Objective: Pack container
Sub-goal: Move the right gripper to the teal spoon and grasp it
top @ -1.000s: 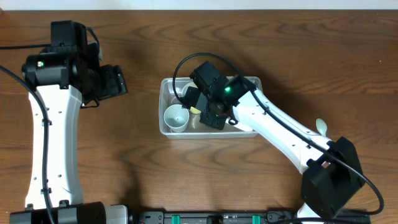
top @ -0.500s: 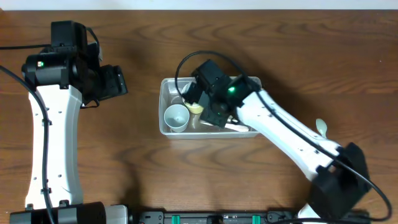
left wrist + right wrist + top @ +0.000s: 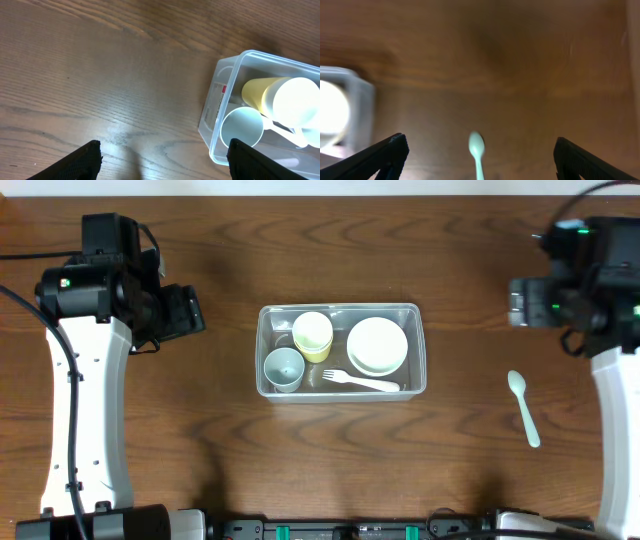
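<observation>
- The container (image 3: pixel 340 307) sits at the middle of the table (image 3: pixel 200 240) and holds a yellow cup (image 3: pixel 312 335), a pale blue cup (image 3: pixel 283 368), white bowls (image 3: pixel 377 345) and a fork (image 3: pixel 360 381).
- The left gripper (image 3: pixel 163 150) is spread wide and empty, to the container's left.
- The right gripper (image 3: pixel 480 145) is spread wide and empty, above a pale spoon (image 3: pixel 524 410).

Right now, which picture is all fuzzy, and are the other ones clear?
The right wrist view is fuzzy: the spoon and the container corner look smeared. The overhead view is sharp, even the fork, except for the blurred right arm. The left wrist view is clear too, though the inside of the yellow cup looks washed-out white.
</observation>
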You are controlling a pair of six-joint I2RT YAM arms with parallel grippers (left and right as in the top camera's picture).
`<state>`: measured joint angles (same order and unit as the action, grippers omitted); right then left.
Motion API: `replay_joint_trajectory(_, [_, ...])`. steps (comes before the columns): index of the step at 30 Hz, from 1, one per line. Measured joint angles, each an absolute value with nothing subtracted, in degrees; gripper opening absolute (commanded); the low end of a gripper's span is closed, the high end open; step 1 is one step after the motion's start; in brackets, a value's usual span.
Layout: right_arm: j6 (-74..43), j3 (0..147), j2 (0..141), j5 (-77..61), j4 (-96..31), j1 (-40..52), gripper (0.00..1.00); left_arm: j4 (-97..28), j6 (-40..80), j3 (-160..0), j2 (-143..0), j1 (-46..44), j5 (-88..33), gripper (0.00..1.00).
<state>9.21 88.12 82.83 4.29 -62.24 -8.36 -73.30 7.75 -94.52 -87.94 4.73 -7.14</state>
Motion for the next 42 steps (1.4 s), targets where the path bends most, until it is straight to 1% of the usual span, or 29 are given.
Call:
replay_joint_trajectory(2, [9.5, 85.9, 85.2, 3.2, -62.3, -12.3, 0.95, -73.3, 7.7, -94.5, -87.9, 4.7, -7.1, 0.81])
replay_joint_trajectory(5, [9.8, 81.6, 89.8, 2.2, -61.7, -15.3, 0.95, -73.3, 7.7, -94.5, -87.9, 4.7, -7.2, 0.81])
replay_joint_trajectory(11, [10.3, 75.3, 99.3, 2.2, -59.4, -16.0, 0.95, -73.3, 7.7, -94.5, -87.9, 4.7, -7.1, 0.81])
replay_joint_trajectory(19, [10.6, 74.4, 108.6, 2.3, -59.1, -16.0, 0.94, -73.3, 7.7, -94.5, -87.9, 4.7, -7.1, 0.81])
replay_joint_trajectory(24, [10.6, 73.3, 110.2, 2.3, -58.3, -16.0, 0.93, -73.3, 7.7, -94.5, -87.9, 4.7, -7.1, 0.81])
replay_joint_trajectory(31, [10.7, 67.5, 110.2, 2.3, -52.8, -16.0, 0.93, -73.3, 7.7, -94.5, -87.9, 4.7, -7.1, 0.81])
replay_joint_trajectory(35, [10.8, 66.5, 109.6, 2.2, -51.9, -16.0, 0.92, -73.3, 7.7, -94.5, -87.9, 4.7, -7.1, 0.81])
replay_joint_trajectory(38, [10.8, 66.3, 109.5, 2.2, -51.7, -16.0, 0.88, -73.3, 7.7, -94.5, -87.9, 4.7, -7.2, 0.81])
replay_joint_trajectory(42, [10.9, 66.3, 109.4, 2.2, -51.5, -16.0, 0.76, -73.3, 7.7, -94.5, -87.9, 4.7, -7.2, 0.81])
